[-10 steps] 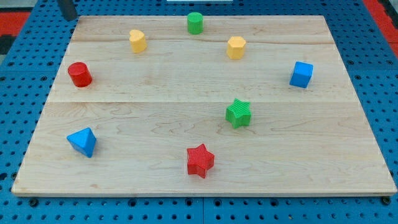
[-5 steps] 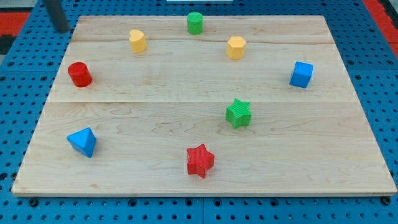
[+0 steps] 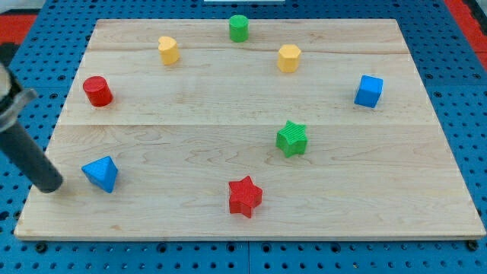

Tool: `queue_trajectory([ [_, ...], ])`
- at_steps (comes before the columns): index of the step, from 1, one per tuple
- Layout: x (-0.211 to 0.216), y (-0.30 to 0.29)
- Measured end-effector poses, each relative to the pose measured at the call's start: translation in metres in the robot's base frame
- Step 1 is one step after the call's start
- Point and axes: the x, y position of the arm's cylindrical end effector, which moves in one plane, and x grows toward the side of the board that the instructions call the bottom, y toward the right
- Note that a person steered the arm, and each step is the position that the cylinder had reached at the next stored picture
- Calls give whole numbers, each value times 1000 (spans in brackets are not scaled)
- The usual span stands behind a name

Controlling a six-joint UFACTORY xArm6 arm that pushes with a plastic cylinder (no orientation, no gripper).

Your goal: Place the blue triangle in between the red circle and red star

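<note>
The dark rod slants in from the view's left edge, its upper part blurred, and my tip (image 3: 50, 185) rests on the wooden surface (image 3: 190, 152) near its lower-left corner. The tip sits just to the view's left of the blue triangle (image 3: 100, 173), close beside it; the two do not touch. The arm carries no pincer, so there is nothing spread or pressed together to report, only the bare rod leaning toward the view's bottom right.

The blue triangle lies low on the left side of the surface. The red circle (image 3: 97, 90) stands above it, toward the view's top, near the left edge. The red star (image 3: 245, 196) lies well apart to the view's right of the triangle, close to the bottom edge. A green star (image 3: 292, 138) sits up and right of the red star. A blue cube (image 3: 368, 90) stands near the right edge. Along the top, a yellow block (image 3: 168, 49), a green cylinder (image 3: 239, 27) and a second yellow block (image 3: 288, 58) are spread in a loose row.
</note>
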Motion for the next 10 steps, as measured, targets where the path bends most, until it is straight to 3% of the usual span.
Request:
queue_trajectory([
  [3, -7, 36],
  [4, 19, 43],
  [5, 17, 49],
  [8, -19, 67],
  [9, 23, 68],
  [10, 24, 92],
])
